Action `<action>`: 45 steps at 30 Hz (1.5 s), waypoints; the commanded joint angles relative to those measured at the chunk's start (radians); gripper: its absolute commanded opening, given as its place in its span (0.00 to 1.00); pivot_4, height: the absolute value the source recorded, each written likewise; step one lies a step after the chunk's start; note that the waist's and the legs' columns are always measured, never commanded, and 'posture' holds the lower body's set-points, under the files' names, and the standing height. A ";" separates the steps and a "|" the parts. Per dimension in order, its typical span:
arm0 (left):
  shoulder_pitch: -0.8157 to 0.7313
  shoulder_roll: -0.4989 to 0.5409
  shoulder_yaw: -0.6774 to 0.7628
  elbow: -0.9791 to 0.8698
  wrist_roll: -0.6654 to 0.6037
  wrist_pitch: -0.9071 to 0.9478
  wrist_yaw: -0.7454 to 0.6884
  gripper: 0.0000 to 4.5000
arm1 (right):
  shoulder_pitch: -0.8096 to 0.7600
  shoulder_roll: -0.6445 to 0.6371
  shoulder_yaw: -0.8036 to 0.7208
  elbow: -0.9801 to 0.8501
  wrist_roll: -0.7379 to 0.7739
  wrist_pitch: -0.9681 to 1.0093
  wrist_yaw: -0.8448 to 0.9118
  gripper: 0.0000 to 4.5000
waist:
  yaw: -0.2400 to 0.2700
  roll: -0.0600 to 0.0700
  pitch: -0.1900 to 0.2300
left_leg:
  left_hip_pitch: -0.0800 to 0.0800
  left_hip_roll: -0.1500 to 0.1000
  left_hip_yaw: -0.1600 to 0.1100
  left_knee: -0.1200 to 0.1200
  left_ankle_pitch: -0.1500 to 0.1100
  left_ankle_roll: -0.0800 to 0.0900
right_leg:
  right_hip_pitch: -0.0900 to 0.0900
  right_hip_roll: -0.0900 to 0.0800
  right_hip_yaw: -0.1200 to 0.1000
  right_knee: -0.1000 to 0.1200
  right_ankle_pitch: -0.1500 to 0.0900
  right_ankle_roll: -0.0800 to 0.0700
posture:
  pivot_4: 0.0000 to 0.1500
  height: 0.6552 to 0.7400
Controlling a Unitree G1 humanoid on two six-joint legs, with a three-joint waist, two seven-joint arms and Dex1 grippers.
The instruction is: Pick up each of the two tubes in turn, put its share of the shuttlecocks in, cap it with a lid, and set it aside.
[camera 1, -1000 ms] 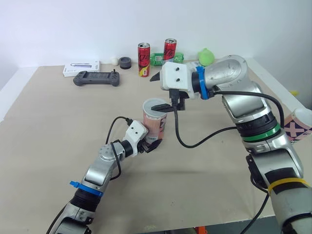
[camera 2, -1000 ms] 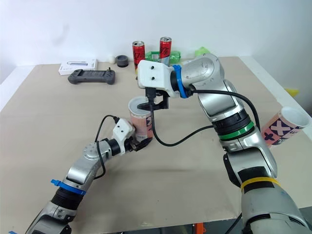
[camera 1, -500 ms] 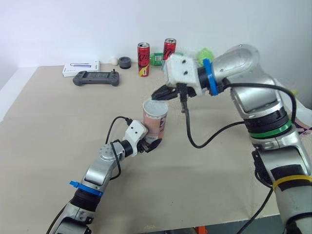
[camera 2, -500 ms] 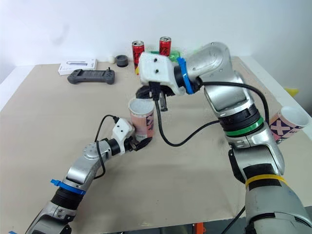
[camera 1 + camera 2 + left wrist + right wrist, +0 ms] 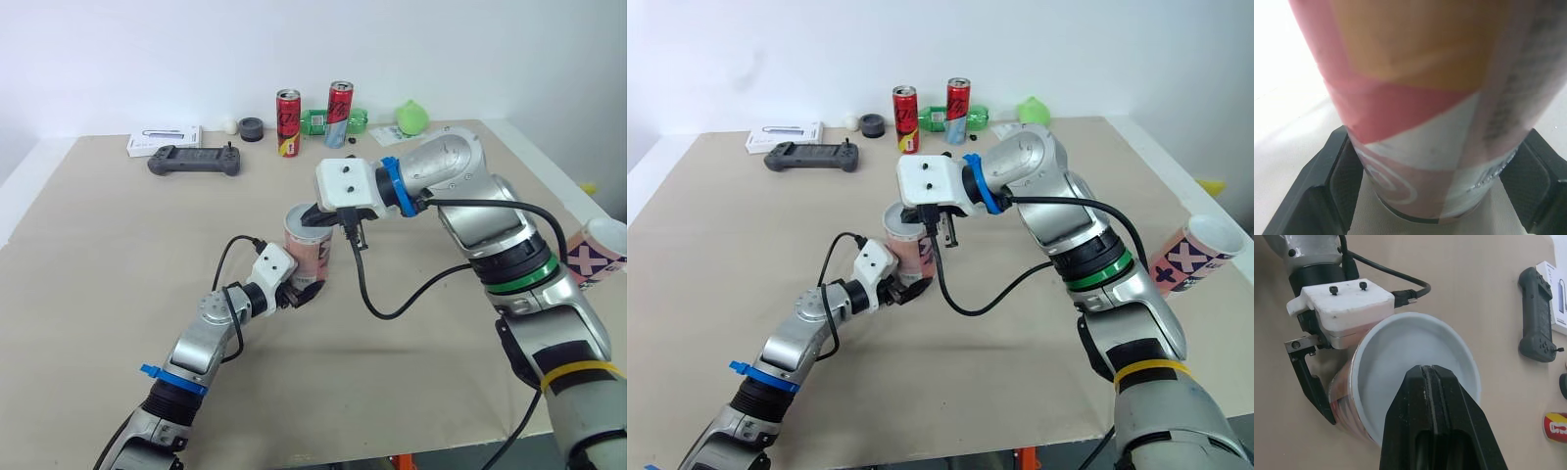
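Tube is stood upright mid-desk and clamped near its base by the left tool. A lid is laid on its mouth, and the right tool, fingers together, is set down on it, seemingly off-centre. The second tube is noted at the right edge, well apart. Risks judged: the lid may be cocked by a lopsided press, or the tube, held only low down, levered over or skidded out of the clamp.
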 commanded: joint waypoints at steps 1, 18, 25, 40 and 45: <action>0.008 0.001 0.000 0.002 0.007 0.008 0.009 0.82 | 0.073 0.010 0.113 0.055 -0.036 0.000 0.069 0.01 | -0.001 0.000 0.000 | 0.001 0.000 0.000 0.000 0.000 0.000 | 0.001 0.000 0.000 0.000 -0.001 -0.002 | 1.00 1.00; 0.049 0.176 0.081 -0.106 -0.123 0.015 -0.197 1.00 | 0.153 0.036 -0.546 -0.175 0.551 0.377 -0.173 0.70 | -0.001 0.000 0.003 | -0.016 0.001 -0.003 -0.001 -0.003 0.003 | -0.014 0.001 -0.002 0.001 -0.001 -0.002 | 1.00 1.00; 0.074 0.288 0.253 -0.129 -0.344 0.093 -0.345 1.00 | 0.517 -0.062 -0.567 -0.339 0.576 0.408 -0.257 0.99 | 0.001 -0.001 0.005 | -0.017 0.001 -0.003 -0.001 -0.005 0.004 | -0.014 0.000 -0.004 0.000 -0.005 0.000 | 1.00 1.00; -0.036 0.306 0.158 -0.126 -0.426 0.244 -0.457 1.00 | 0.679 0.185 -0.289 -0.021 0.297 -0.041 -0.418 0.99 | -0.006 -0.001 0.007 | -0.016 0.002 -0.002 0.001 -0.004 0.003 | -0.014 0.002 -0.003 0.000 -0.002 0.001 | 1.00 1.00; -0.045 0.297 0.138 -0.103 -0.391 0.216 -0.441 1.00 | 0.621 0.242 -0.258 0.051 0.279 -0.078 -0.423 0.99 | -0.005 -0.001 0.007 | -0.016 0.003 -0.002 0.001 -0.004 0.003 | -0.013 0.002 -0.003 0.000 -0.002 0.000 | 1.00 1.00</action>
